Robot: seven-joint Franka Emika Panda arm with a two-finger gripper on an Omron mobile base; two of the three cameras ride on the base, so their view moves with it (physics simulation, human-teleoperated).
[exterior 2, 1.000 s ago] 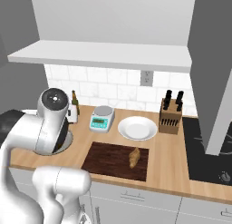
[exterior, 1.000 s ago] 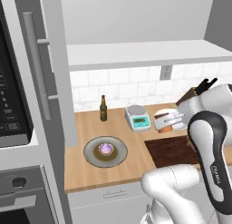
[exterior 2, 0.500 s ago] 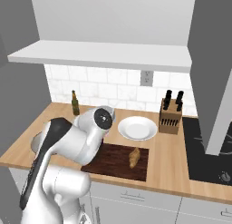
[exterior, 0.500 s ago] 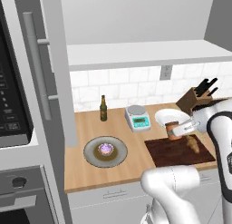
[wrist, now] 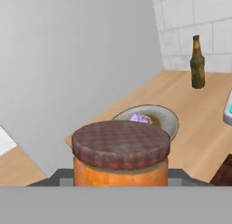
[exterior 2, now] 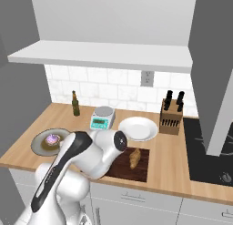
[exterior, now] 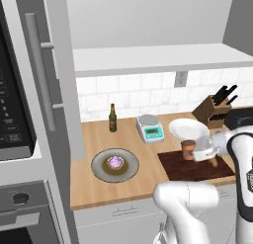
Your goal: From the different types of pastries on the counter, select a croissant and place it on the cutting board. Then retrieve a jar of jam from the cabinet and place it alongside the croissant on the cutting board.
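- my claw (exterior: 191,153) is closed partway around the jar of jam (exterior: 188,149), gripping its orange-brown body from the sides, so the jar rides with me.
- in the hand view the jar (wrist: 120,153) sits right in front of the camera, its dark reddish lid (wrist: 120,142) toward the lens, a dark finger tip (wrist: 61,176) pressed to its flank.
- the jar hangs upright over the cutting board (exterior: 180,166), near the board's back edge; i cannot tell whether its base touches the wood.
- the croissant (exterior 2: 134,157) lies on the cutting board (exterior 2: 141,169), just beside my claw, on the side toward the knife block (exterior 2: 171,118).
- behind my claw, touching nothing i hold, rests a white plate (exterior: 188,129), and next to that a small scale (exterior: 150,128).
- well apart from my claw, along the counter (exterior: 94,188) toward the open cabinet door (exterior: 64,85), a grey plate (exterior: 114,165) carries the round pastry with pink-purple topping (exterior: 116,162).
- farther back by the tiled wall stands a slim dark bottle (exterior: 113,118), upright.
- in the hand view that bottle (wrist: 197,62) and the grey plate (wrist: 168,119) lie beyond the jar's lid.
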